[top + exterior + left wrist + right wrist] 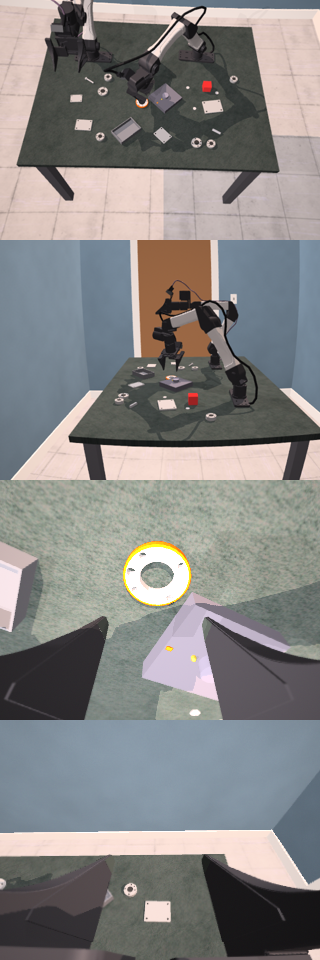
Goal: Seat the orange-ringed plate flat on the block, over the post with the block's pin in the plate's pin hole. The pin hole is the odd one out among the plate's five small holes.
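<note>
Open jaws, left gripper (146,97) (170,370) (155,620), orange-ringed plate (138,104) (168,377) (182,575) beside block (168,105) (175,385) (172,662); grey tray (126,129) (143,373) (26,587) (108,898) near

Top and exterior views: bright, even light, hard arm shadows across the dark table (144,157) (180,432). Left wrist: overexposed, plate (181,582) face blown white. Right wrist: softer, duller. 1 floor patch shaded in top view. Exterior: table's near edge bows.
</note>
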`<state>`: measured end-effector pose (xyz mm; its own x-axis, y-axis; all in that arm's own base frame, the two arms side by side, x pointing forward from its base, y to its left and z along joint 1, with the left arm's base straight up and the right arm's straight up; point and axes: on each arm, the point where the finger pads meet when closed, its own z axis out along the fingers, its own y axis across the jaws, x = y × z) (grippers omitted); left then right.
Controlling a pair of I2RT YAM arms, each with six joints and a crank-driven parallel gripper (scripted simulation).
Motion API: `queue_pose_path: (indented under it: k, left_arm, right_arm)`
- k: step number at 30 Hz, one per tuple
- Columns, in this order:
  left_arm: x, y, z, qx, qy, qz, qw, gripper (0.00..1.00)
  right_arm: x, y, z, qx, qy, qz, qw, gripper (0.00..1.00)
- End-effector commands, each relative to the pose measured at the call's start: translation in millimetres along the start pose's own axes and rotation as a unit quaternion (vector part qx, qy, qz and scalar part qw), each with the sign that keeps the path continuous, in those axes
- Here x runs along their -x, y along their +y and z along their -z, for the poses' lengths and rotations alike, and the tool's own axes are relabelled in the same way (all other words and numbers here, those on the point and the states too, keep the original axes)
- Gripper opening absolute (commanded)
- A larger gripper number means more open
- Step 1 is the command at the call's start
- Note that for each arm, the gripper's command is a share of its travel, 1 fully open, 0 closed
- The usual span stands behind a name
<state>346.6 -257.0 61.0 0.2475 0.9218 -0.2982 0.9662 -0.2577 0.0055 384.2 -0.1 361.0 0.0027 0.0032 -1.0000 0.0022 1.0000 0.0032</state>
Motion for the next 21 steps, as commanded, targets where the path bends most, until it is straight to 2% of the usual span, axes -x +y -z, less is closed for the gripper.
queue_pose_path:
  k: [1, 6, 8, 15, 17, 21]
  left_arm:
    - [-3.1, -3.1, -20.4, -0.011, 0.009, 0.004, 1.0, 0.86]
    - [2.1, 2.0, -16.3, 0.006, 0.001, 0.0, 1.0, 0.86]
    - [-2.1, -0.4, -29.8, -0.006, 0.007, 0.003, 1.0, 0.86]
    - [1.1, 2.1, -21.1, 0.006, 0.0, 0.002, 1.0, 0.86]
    - [-2.5, -2.2, -42.1, -0.007, 0.008, 0.003, 1.0, 0.86]
    - [0.7, 0.8, -40.0, 0.003, 0.003, 0.001, 1.0, 0.86]
  right_arm:
    - [-8.2, 4.5, -1.3, 0.008, 0.01, 0.003, 1.0, 1.0]
    - [-8.2, 4.5, -1.3, 0.008, 0.01, 0.003, 1.0, 1.0]
    - [-8.2, 4.5, -1.3, 0.008, 0.01, 0.003, 1.0, 1.0]
    - [-8.2, 4.5, -1.3, 0.008, 0.01, 0.003, 1.0, 1.0]
    - [-8.2, 4.5, -1.3, 0.008, 0.01, 0.003, 1.0, 1.0]
    - [-8.2, 4.5, -1.3, 0.008, 0.01, 0.003, 1.0, 1.0]
